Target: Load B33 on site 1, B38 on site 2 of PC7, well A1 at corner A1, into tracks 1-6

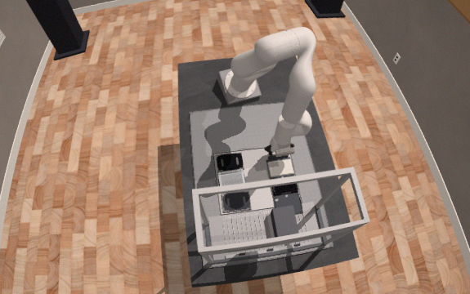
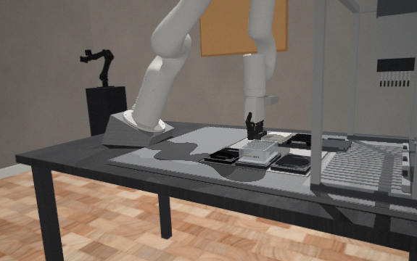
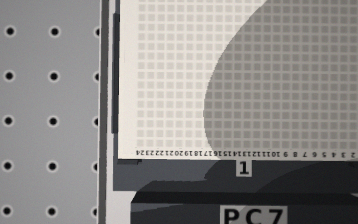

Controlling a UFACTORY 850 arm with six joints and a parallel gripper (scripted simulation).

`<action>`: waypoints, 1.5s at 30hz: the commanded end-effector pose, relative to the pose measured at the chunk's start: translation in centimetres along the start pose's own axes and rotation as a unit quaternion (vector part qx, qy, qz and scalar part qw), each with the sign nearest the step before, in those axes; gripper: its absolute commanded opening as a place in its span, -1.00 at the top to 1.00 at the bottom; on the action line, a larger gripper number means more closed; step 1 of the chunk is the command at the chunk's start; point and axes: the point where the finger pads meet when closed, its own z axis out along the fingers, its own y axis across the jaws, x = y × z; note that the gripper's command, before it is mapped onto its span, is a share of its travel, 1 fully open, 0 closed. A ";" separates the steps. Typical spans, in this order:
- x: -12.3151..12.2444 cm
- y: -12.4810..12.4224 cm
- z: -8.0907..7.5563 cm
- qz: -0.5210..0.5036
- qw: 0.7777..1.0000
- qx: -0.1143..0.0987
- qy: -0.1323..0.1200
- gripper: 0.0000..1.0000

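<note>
The carrier PC7 (image 1: pixel 284 195) lies lengthwise on the apron, its far end under the instrument frame. The white 384-well plate B33 (image 1: pixel 280 167) lies flat on site 1; the wrist view shows it (image 3: pixel 245 75) above the "1" mark (image 3: pixel 243 168) and the PC7 label (image 3: pixel 254 216). Site 2 (image 1: pixel 285 190) looks black; I cannot tell if a plate is on it. Site 3 (image 1: pixel 285 220) looks plain grey. The deep-well block B83 (image 2: pixel 258 152) sits in the middle nest. My gripper (image 2: pixel 255 131) is down at the carrier's handle end, pushing the carrier toward the rails.
Nest S1 (image 1: pixel 230 162) and nest S3 (image 1: pixel 235 201) look dark; their contents are unclear. The ribbed loading rails (image 2: pixel 360 163) lie inside the tall frame, whose post (image 2: pixel 318 94) stands near the nests. A perforated deck (image 3: pixel 30 120) lies beside the carrier.
</note>
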 end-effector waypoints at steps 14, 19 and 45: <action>1.5 0.0 0.0 0.000 1.000 0.000 0.001 -0.63; 2.0 0.0 0.0 0.000 1.000 0.000 0.001 -0.63; 4.2 0.0 0.0 0.000 1.000 0.000 0.001 -0.63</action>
